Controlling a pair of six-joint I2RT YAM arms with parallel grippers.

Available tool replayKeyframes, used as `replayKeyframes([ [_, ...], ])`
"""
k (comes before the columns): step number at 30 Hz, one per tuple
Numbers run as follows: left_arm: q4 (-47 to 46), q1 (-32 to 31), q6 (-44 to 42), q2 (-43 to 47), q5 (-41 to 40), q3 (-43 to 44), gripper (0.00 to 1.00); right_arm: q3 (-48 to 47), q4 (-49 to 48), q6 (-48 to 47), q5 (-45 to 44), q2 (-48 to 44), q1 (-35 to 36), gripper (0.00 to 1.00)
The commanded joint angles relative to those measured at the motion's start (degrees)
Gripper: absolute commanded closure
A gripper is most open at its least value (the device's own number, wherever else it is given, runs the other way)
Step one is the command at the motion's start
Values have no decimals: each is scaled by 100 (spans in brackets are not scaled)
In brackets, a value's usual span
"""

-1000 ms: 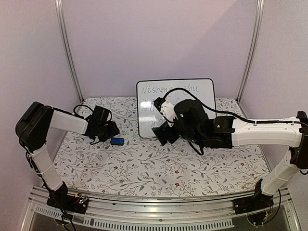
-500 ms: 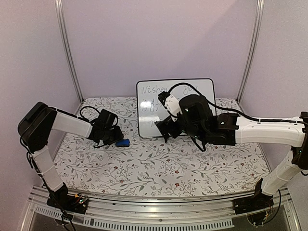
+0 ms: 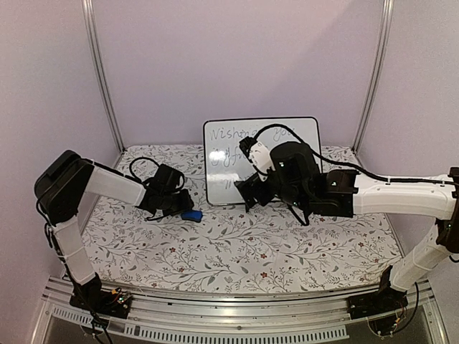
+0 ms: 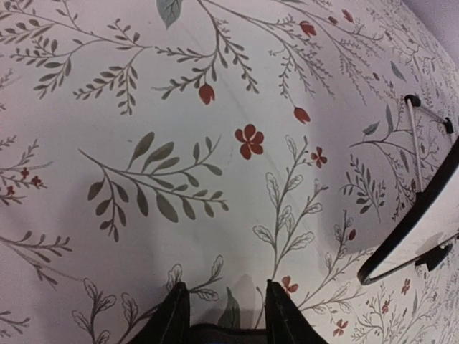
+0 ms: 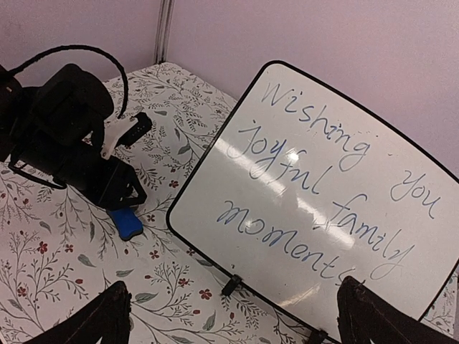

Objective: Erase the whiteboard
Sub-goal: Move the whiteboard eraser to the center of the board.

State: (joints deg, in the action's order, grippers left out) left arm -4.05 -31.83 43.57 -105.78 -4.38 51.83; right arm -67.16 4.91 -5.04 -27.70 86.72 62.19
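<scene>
Right gripper [image 5: 233,301] is spread wide and empty, facing the whiteboard [image 5: 315,208] propped tilted at the rear of the table [image 3: 287,244], right corner cropped; left gripper [image 4: 222,294] sits over blue eraser [image 5: 128,222], partly hiding it, grip undeterminable.

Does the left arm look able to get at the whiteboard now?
Likely yes. Only bare tablecloth lies between the left arm, blue eraser at its tip, and the lower left corner of the whiteboard. The right arm, before the board's middle, may block the rest.
</scene>
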Motion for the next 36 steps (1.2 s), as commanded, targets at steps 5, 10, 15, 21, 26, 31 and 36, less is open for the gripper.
replayKeyframes([
  [5,-458,-409,-422,-64,279,97,65,140,-92,-34,114,-261,-49,1],
  [10,-422,-651,-564,-22,200,126,65,149,-91,-135,307,-247,-49,1],
  [15,-51,-637,-327,156,-384,130,59,167,-86,-175,324,-192,-58,1],
  [21,382,-596,77,1018,-1198,-38,42,336,-69,-29,543,-27,-75,1],
  [26,588,-609,284,1846,-1154,-427,34,232,-49,122,416,395,-136,1],
  [31,512,-669,568,2509,-804,-1065,20,-214,54,160,269,1082,-154,1],
  [36,551,-773,807,3301,-754,-1602,4,-1047,479,202,112,1974,-170,1],
])
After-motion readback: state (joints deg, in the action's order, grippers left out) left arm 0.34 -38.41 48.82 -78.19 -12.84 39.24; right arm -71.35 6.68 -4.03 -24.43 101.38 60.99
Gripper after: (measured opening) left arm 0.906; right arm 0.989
